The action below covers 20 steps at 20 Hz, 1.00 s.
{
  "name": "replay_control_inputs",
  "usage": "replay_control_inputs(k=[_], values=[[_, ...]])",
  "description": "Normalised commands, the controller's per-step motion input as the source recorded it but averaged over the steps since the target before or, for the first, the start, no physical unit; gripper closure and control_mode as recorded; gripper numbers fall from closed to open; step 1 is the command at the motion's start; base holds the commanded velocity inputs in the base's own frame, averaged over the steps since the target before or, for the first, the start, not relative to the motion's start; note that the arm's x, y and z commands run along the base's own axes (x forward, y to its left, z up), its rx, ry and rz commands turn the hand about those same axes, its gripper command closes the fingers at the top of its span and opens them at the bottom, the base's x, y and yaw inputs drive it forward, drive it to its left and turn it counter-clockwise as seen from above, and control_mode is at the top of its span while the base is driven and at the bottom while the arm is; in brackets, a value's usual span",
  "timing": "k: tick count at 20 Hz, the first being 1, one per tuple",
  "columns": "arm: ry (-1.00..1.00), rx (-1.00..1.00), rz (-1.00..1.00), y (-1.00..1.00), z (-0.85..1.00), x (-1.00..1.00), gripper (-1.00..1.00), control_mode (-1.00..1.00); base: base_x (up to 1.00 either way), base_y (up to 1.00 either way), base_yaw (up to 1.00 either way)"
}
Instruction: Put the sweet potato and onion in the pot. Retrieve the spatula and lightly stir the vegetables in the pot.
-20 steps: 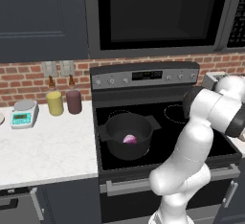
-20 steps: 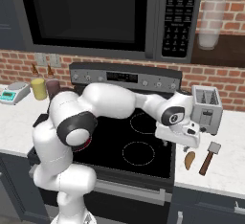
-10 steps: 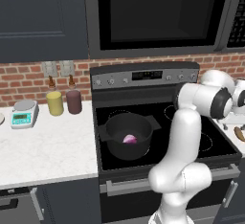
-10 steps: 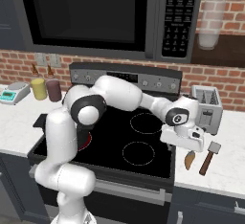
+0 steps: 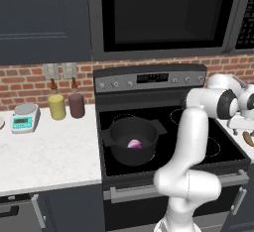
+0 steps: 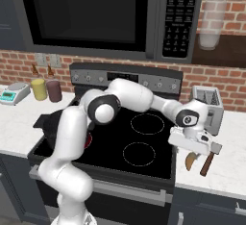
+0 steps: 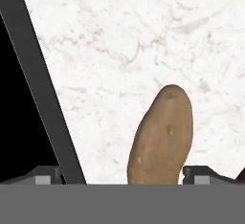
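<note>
- over on the marble counter right of the stove, the gripper (image 6: 192, 148) hangs low above the sweet potato (image 7: 161, 137), and that makes sense as the approach for a pick, since this tuber is not yet in the pot.
- from the hand view, the sweet potato lies flat on the white counter (image 7: 143, 36), its long axis running up the picture, with a dark finger tip low on either side of it; the jaws stand spread wide, gripping nothing, the tuber between them but not touched as far as i can see.
- my read: lining the fingers across the narrow width rather than the length gives the surest pinch on an oblong thing like this.
- right base view now: the sweet potato (image 6: 190, 160) peeks out just below the hand, and the spatula (image 6: 210, 157) lies just beside it on the counter, brown handle toward the front edge, blade up near the toaster (image 6: 207, 108). near enough that a sloppy descent could nudge it.
- on to containers: the pot (image 5: 133, 140) sits on the front left burner of the stove (image 5: 168, 127), upright, no lid.
- inside it, the onion (image 5: 134, 144) rests on the bottom, pink-purple, so half the loading looks done.
- nothing else visible in the pot from the left base view.
- on the left counter, a yellow jar (image 5: 57, 106), a dark red jar (image 5: 76, 105) and a kitchen scale (image 5: 25, 117) stand well apart from the action.
- next call, as a judgement: drop, close, lift clear, and carry the long way across the cooktop to the pot.
</note>
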Motion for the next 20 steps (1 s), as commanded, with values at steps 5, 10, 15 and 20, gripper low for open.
replay_control_inputs(k=[5,10,15,20], values=[[0.06,0.05,0.0,-0.12,-0.27,0.12,-1.0,-1.0,0.0,0.0,0.0],[0.06,0.05,0.0,-0.04,-0.29,0.04,-1.0,-1.0,0.0,0.0,0.0],[0.06,0.04,0.0,-0.07,-0.26,0.0,-1.0,-1.0,0.0,0.0,0.0],[0.04,0.0,0.0,0.0,-0.22,0.0,1.0,-1.0,0.0,0.0,0.0]])
